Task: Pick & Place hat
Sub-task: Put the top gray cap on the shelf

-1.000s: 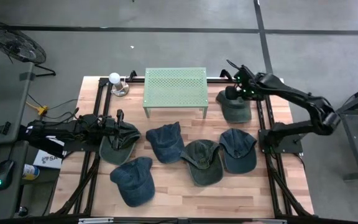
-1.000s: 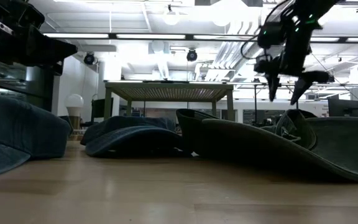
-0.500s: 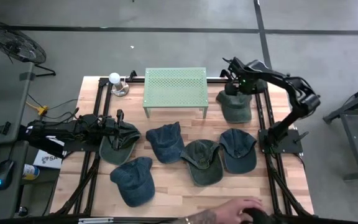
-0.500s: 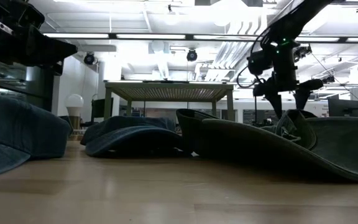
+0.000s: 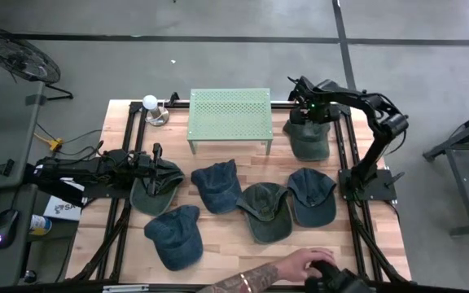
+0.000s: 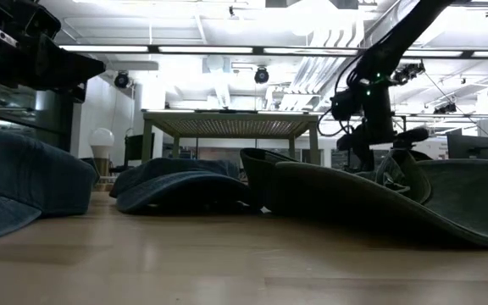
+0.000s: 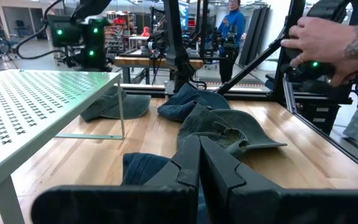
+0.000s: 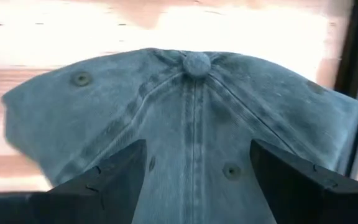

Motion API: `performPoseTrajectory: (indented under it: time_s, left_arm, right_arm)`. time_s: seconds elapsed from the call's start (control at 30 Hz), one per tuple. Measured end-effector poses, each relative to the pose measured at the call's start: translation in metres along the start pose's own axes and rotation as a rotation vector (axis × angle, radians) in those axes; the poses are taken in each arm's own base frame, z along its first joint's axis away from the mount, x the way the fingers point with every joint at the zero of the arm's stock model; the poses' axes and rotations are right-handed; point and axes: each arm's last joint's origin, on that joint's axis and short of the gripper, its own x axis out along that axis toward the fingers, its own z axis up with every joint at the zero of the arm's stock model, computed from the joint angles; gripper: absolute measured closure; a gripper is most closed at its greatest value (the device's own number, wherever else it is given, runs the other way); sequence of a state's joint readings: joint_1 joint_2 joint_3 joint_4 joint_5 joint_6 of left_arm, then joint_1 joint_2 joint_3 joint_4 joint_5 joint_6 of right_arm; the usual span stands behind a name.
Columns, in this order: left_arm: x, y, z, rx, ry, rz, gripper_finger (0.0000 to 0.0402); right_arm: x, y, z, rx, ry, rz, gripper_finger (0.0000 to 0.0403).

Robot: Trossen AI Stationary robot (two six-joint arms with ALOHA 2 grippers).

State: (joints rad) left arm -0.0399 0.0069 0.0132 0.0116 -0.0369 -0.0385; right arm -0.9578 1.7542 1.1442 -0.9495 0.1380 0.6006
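An olive-green hat [image 5: 308, 140] lies crown up at the table's far right, beside the green stand. My right gripper [image 5: 306, 114] hangs over it, pointing down and open. In the right wrist view its two fingers [image 8: 114, 171] stand on either side of the crown [image 8: 191, 118], just short of the top button. In the low view the fingertips are hidden behind a nearer hat [image 6: 379, 199]. My left gripper [image 5: 157, 153] waits at the table's left, level and shut [image 7: 199, 162], above another olive hat [image 5: 155, 191].
A green perforated stand [image 5: 229, 114] stands at the far middle, with a white bulb [image 5: 150, 103] to its left. Several more hats lie mid-table: blue [image 5: 216, 183], olive [image 5: 265, 210], dark teal [image 5: 312, 195], blue [image 5: 176, 236]. A person's hand [image 5: 300, 267] is at the near edge.
My right gripper has come down over the far-right olive hat, shifting a little toward the table's left and tipping to point straight down, with its fingers still open. A person's hand has reached in at the near edge.
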Motion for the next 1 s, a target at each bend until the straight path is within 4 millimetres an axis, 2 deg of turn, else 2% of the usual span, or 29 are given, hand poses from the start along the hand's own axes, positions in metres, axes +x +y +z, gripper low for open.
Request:
performPoseTrajectory:
  time_s: [0.5,0.63,0.77,1.0]
  left_arm:
    - [0.000,0.000,0.000,0.000,0.000,0.000,0.0396]
    - [0.000,0.000,0.000,0.000,0.000,0.000,0.0396]
    - [0.000,0.000,0.000,0.000,0.000,0.001,0.0396]
    - [0.000,0.000,0.000,0.000,0.000,0.001,0.0396]
  right_arm:
    - [0.043,0.005,0.014,-0.004,0.072,-0.021,0.0123]
    - [0.046,0.006,0.014,-0.001,0.072,-0.049,0.0126]
    - [0.046,0.006,0.014,-0.001,0.073,-0.049,0.0146]
    - [0.047,0.008,0.013,-0.007,0.066,-0.057,0.0215]
